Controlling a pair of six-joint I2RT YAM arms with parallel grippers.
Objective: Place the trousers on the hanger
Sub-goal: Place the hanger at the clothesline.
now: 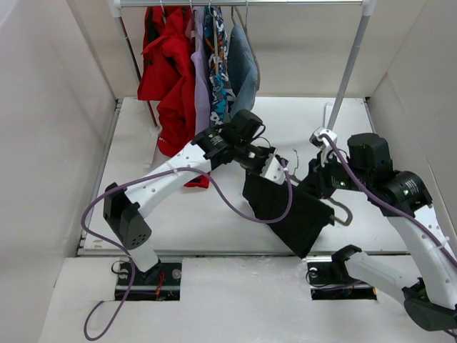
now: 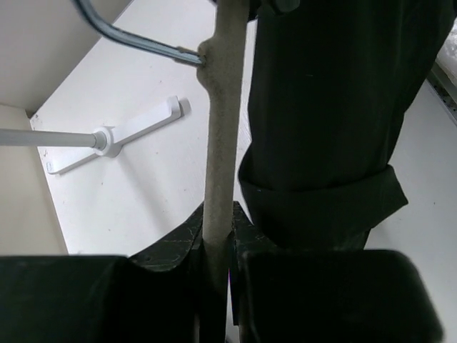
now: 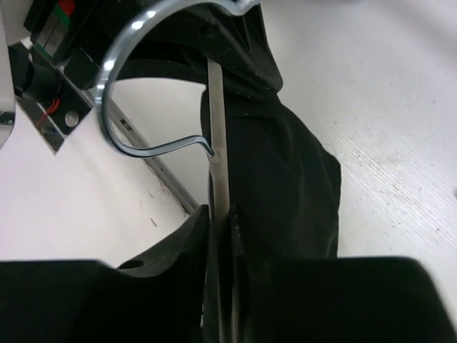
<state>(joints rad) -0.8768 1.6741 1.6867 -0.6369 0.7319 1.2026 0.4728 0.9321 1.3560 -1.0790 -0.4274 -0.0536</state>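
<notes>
Pinched tight on the hanger (image 2: 223, 128) by left gripper (image 2: 216, 239) and right gripper (image 3: 219, 218), 2 shut claws. Hanging off it above the table (image 1: 186, 221), the trousers (image 1: 285, 207). Best to hold both ends level, lest fabric slide off. Behind, hanging clothes (image 1: 193, 64).

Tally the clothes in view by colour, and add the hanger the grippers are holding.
Plain black soft fabric trousers: 1
Red garment on the rail, as far as shows: 1
Lilac garment: 1
Blue patterned garment: 1
Blue-grey garment: 1
Thin grey-beige clothes hanger: 1
Total: 6
</notes>
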